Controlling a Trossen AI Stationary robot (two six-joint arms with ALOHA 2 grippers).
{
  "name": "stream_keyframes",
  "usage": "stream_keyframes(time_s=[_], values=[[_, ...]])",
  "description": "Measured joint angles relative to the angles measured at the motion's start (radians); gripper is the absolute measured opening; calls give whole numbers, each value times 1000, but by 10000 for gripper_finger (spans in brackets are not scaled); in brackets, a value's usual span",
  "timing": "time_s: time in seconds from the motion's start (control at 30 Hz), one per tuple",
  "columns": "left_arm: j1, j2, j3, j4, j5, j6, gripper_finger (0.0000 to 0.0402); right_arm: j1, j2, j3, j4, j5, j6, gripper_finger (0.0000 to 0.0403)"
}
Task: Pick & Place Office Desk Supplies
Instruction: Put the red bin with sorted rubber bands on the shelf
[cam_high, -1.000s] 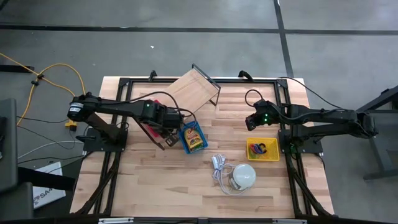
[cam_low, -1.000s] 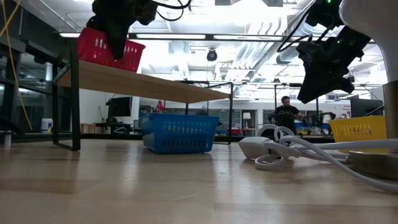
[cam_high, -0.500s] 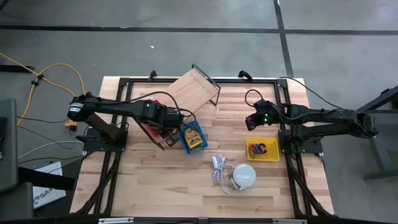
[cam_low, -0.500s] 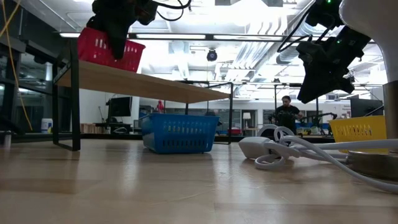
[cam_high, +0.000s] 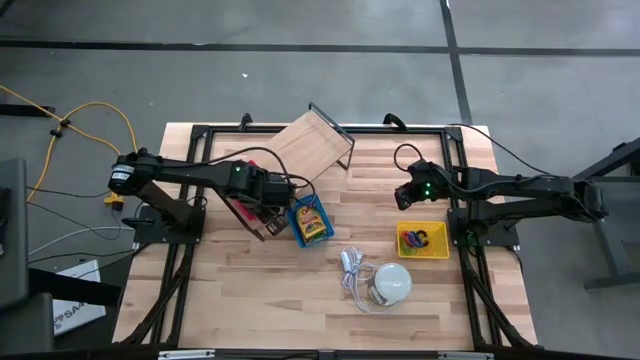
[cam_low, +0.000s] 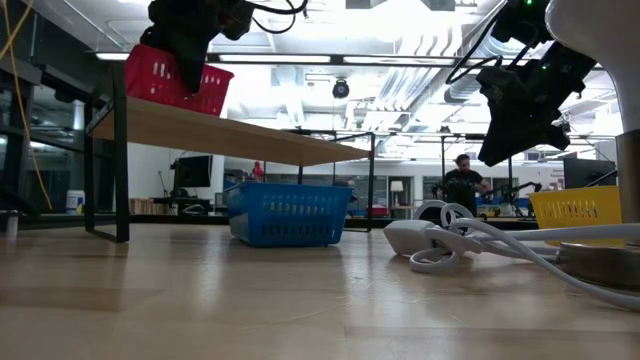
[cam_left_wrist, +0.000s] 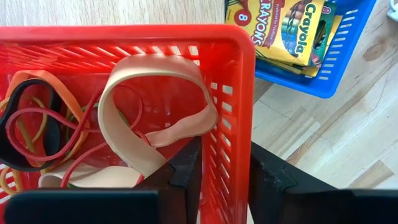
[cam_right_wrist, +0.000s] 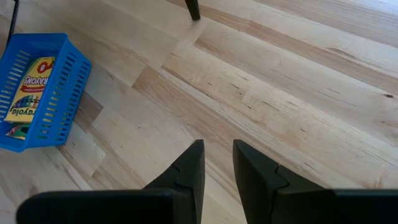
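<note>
Still no visible shift: left gripper (cam_left_wrist: 221, 180) straddles the red basket (cam_left_wrist: 124, 37) wall; clamped or loosening, can't tell.

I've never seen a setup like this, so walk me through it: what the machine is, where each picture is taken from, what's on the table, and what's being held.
Two dark robot arms work at a wooden table. One picture looks straight down, one looks level across the tabletop, and two come from cameras on the wrists. The left gripper straddles the wall of a red basket of rubber bands, which is raised off the table. Beside it a blue basket holds crayon boxes. The right gripper waits above bare wood, holding nothing. A yellow tray and a white dome lie nearby.
</note>
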Motion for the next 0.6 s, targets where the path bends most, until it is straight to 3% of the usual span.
stream_keyframes(time_s=[0.6], values=[[0,-62,0,13,4,17,97,0,0,0,0,0,0,71]])
